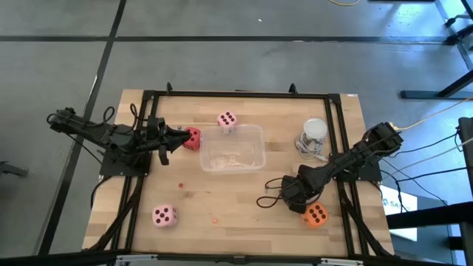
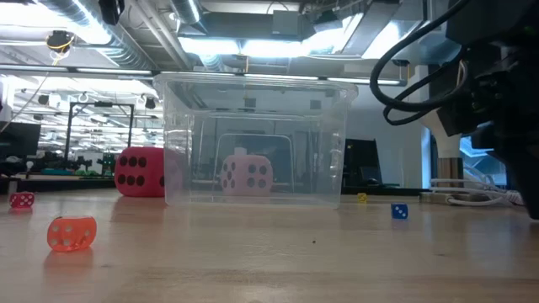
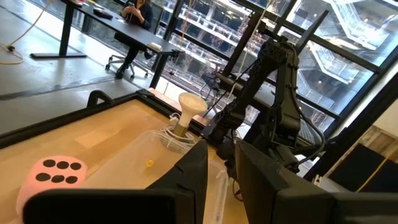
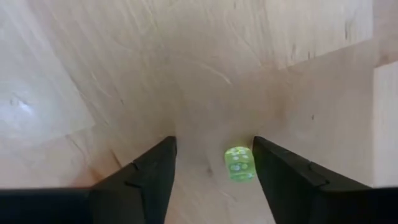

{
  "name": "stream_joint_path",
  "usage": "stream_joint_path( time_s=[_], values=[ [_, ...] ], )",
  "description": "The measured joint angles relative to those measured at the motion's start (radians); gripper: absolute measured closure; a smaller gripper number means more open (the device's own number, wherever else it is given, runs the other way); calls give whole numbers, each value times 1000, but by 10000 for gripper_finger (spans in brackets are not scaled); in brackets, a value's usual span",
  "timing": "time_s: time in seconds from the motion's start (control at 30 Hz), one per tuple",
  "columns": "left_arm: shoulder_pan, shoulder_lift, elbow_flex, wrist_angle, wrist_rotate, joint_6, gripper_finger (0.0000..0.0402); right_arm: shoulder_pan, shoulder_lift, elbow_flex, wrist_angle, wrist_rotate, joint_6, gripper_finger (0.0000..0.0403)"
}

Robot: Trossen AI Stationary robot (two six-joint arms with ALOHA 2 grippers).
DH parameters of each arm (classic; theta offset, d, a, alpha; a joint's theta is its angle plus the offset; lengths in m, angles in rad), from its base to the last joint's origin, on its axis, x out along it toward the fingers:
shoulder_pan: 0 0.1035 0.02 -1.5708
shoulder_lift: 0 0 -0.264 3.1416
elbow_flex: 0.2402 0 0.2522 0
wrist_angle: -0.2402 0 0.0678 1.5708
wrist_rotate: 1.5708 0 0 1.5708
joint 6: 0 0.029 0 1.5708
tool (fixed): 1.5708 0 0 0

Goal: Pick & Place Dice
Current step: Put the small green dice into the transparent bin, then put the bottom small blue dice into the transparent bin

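Note:
The red die [image 1: 191,139] [image 2: 141,172] rests on the table left of the clear tub [image 1: 233,148]. My left gripper [image 1: 179,136] [image 3: 222,168] lies level just left of that die, fingers a narrow gap apart; its wrist view does not show the die. One pink die [image 1: 227,120] [image 3: 50,177] sits at the tub's far rim, another [image 1: 164,216] near the near-left corner. The orange die [image 1: 316,215] [image 2: 72,233] lies near-right. My right gripper [image 1: 284,193] [image 4: 214,146] points down at the table, open, with a tiny green die [image 4: 239,163] between its fingers, untouched. My left gripper's fingertips reach the red die's left side [image 1: 185,137] in the high view. Whether they touch it I cannot tell. The die sits flat on the table.
A white roll-shaped object [image 1: 313,136] [image 3: 189,109] stands right of the tub. Tiny dice lie about: a blue one [image 2: 400,211], a yellow one [image 2: 362,198] and red specks [image 1: 215,219]. A black frame [image 1: 236,94] borders the table. A person sits at a far desk [image 3: 134,12].

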Motion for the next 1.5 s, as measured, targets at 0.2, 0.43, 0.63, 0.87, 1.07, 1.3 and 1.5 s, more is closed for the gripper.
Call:
stream_joint_path(
  time_s=[0.2, 0.43, 0.63, 0.87, 1.07, 1.3, 1.5],
  values=[
    [0, -18, 0, 4, -1, -65, 325, 0, 1, 0, 3, -4, 78, 238],
    [0, -53, 0, 4, -83, -189, 325, 0, 1, -3, 33, -6, 132, 327],
    [0, -61, 0, 4, -114, -232, 325, 0, 2, -5, 50, 26, 127, 387],
    [0, -61, 0, 4, -106, -249, 325, 10, 2, -5, 51, 24, 78, 390],
    [0, -60, 0, 4, -104, -248, 325, 21, 3, -5, 54, 38, 86, 366],
    [0, -60, 0, 3, -104, -245, 325, 20, -2, -5, 44, 57, 101, 306],
    [0, -60, 0, -5, -104, -220, 325, 20, -78, -9, 33, 68, 189, 252]
  ],
)
